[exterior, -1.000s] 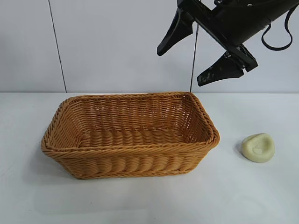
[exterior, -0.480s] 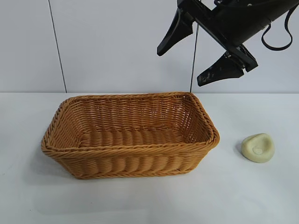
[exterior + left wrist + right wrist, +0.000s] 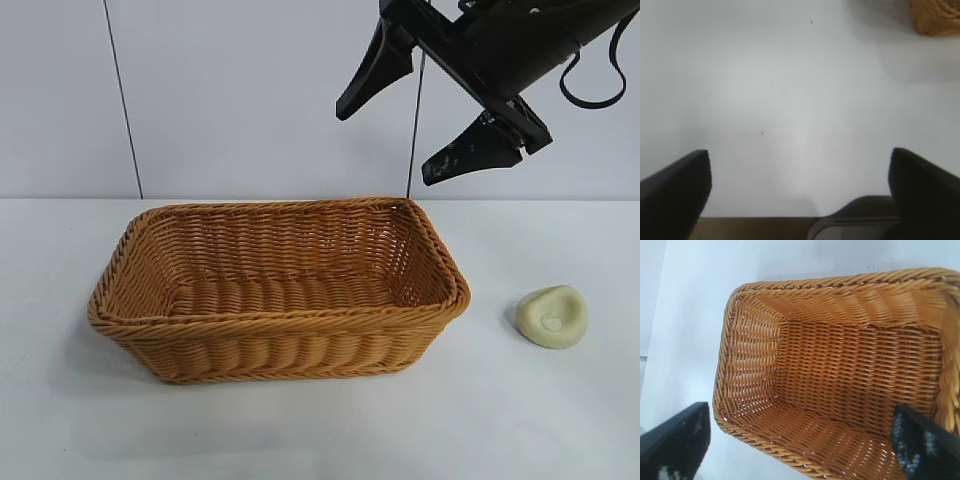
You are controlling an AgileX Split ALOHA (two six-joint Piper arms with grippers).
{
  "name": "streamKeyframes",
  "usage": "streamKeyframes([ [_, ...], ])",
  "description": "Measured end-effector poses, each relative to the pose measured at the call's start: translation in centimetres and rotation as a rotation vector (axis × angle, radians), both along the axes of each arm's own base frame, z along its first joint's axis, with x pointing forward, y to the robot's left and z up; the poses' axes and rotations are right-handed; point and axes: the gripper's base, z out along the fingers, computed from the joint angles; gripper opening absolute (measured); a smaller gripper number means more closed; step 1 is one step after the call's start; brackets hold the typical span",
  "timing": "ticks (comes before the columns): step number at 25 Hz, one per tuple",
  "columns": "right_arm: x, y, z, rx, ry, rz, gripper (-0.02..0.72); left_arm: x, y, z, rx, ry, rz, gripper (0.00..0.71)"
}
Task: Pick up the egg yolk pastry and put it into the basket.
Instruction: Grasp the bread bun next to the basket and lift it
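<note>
The egg yolk pastry (image 3: 552, 316), a small pale cream dome with a dented top, lies on the white table to the right of the basket. The orange-tan wicker basket (image 3: 280, 320) stands empty at the middle of the table; its inside also shows in the right wrist view (image 3: 840, 365). My right gripper (image 3: 385, 140) hangs open and empty high above the basket's right end, well above and left of the pastry. My left gripper (image 3: 800, 180) is open over bare table, out of the exterior view; a corner of the basket (image 3: 937, 17) shows far off in its wrist view.
The white table (image 3: 540, 420) has open surface in front of and to the right of the basket. A pale wall with a thin vertical seam (image 3: 122, 100) stands behind. The table's edge (image 3: 755, 222) shows in the left wrist view.
</note>
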Motion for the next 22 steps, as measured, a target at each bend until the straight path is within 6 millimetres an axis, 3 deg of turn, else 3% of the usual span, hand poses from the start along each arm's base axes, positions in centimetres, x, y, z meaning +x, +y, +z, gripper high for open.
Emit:
streamKeyframes([
  [10, -0.4, -0.5, -0.5, -0.095, 0.017, 0.055, 0.697, -5.3, 0.1, 0.8, -0.004, -0.353, 0.000, 0.692],
  [16, -0.4, -1.4, -0.6, -0.240, 0.033, 0.075, 0.697, -5.5, 0.1, 0.8, 0.003, -0.364, -0.008, 0.692],
  [22, 0.5, -3.5, 1.4, -0.509, 0.023, 0.048, 0.697, -5.5, 0.0, 0.8, 0.003, -0.364, -0.010, 0.692],
])
